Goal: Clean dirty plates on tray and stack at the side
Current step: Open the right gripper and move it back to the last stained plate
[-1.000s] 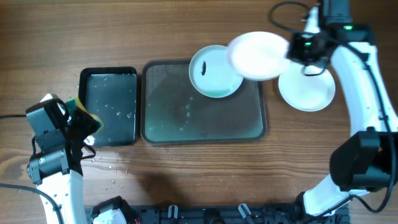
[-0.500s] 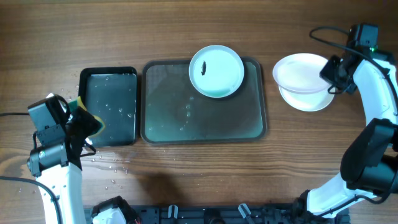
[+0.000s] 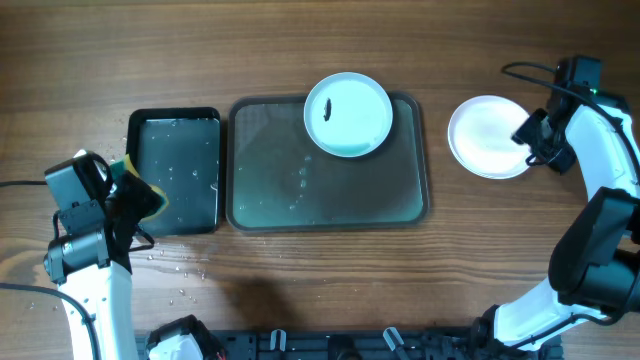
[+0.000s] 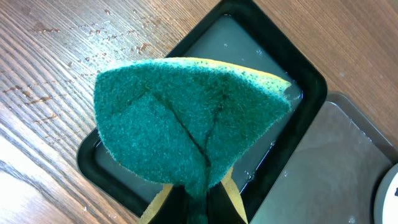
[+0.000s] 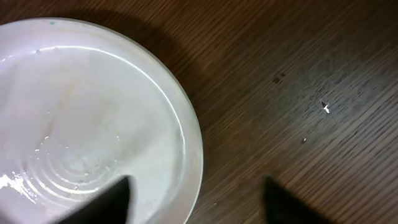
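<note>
The big grey-green rectangular tray (image 3: 300, 190) sits mid wooden table (image 3: 300, 50), with the pale aqua round plate (image 3: 348, 115) on its far-right corner. The small glossy black tray (image 3: 185, 175) is just left of it, and the white round plate (image 3: 485, 137) is on the table to its right, apart. A green-and-yellow sponge (image 4: 186, 118) hangs over the black tray's left edge.

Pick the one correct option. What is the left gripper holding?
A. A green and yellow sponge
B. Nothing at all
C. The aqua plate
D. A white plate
A: in the left wrist view, the left gripper is closed on a green-faced sponge with a yellow layer, held over the black tray of water.
</note>
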`<state>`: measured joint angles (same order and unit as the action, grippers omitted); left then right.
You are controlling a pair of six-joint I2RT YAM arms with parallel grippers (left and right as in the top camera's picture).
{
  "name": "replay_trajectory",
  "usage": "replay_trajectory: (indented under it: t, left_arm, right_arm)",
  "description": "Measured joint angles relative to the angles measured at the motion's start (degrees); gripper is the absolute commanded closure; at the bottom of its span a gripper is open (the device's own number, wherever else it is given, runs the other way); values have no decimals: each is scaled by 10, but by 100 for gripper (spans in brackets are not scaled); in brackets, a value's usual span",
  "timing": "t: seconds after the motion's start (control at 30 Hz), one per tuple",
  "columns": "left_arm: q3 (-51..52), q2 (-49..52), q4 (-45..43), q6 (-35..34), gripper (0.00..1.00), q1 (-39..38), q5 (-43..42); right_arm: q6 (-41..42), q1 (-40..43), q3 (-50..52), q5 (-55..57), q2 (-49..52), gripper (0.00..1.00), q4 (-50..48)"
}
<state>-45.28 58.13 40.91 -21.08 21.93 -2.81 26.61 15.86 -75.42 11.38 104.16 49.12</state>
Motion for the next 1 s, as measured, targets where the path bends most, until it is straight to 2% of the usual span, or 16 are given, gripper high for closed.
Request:
replay_trajectory:
  t: [0.23, 0.4, 0.63, 0.7, 0.93, 1.0]
  left_arm:
    - [0, 0, -5, 0, 96, 0, -3]
    - [0, 0, -6, 0, 96, 0, -3]
    - [0, 0, -6, 0, 96, 0, -3]
    - [0, 0, -6, 0, 96, 0, -3]
    - [0, 1, -6, 0, 96, 0, -3]
    - [0, 1, -6, 0, 96, 0, -3]
  right_arm:
    - [-61, -15, 1, -213, 0, 34, -42]
    - [-90, -105, 1, -281, 0, 34, -90]
    - [-96, -241, 1, -231, 0, 39, -174]
    - [-96, -272, 1, -210, 1, 47, -199]
    - [-98, -300, 1, -158, 44, 54, -270]
    - [-98, -299, 1, -154, 58, 60, -280]
